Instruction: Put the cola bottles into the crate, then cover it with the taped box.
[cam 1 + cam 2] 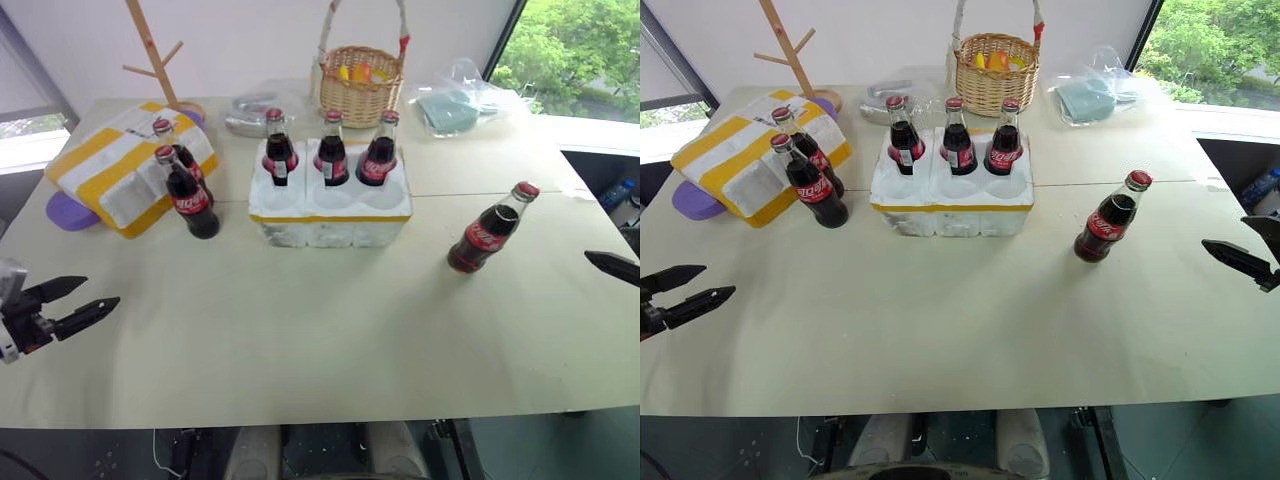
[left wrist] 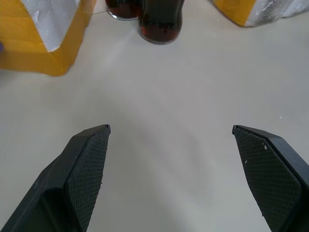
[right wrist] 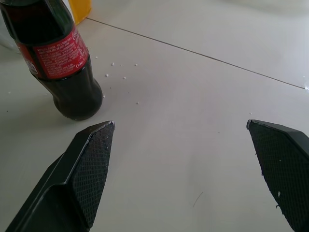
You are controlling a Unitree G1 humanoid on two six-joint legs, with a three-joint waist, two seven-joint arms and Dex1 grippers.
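Note:
The white crate [image 1: 330, 212] with a yellow stripe stands mid-table. Three cola bottles [image 1: 331, 152] fill its back row of wells, and the front wells are empty. Two more bottles [image 1: 190, 195] stand to its left, beside the yellow-banded taped box [image 1: 120, 165]. A single bottle [image 1: 488, 232] stands alone to the right of the crate. My left gripper [image 1: 100, 292] hovers open over the table's near left, holding nothing. Out at the right edge my right gripper [image 1: 1228, 234] is open too, with the lone bottle [image 3: 58, 58] just ahead of one finger.
A wicker basket [image 1: 360, 85] with fruit stands behind the crate. Beside it lie a clear plastic bag [image 1: 455, 105] and a shiny wrapped item [image 1: 250, 112]. A wooden rack [image 1: 155, 50] rises at the back left, and a purple lid [image 1: 68, 212] pokes out under the taped box.

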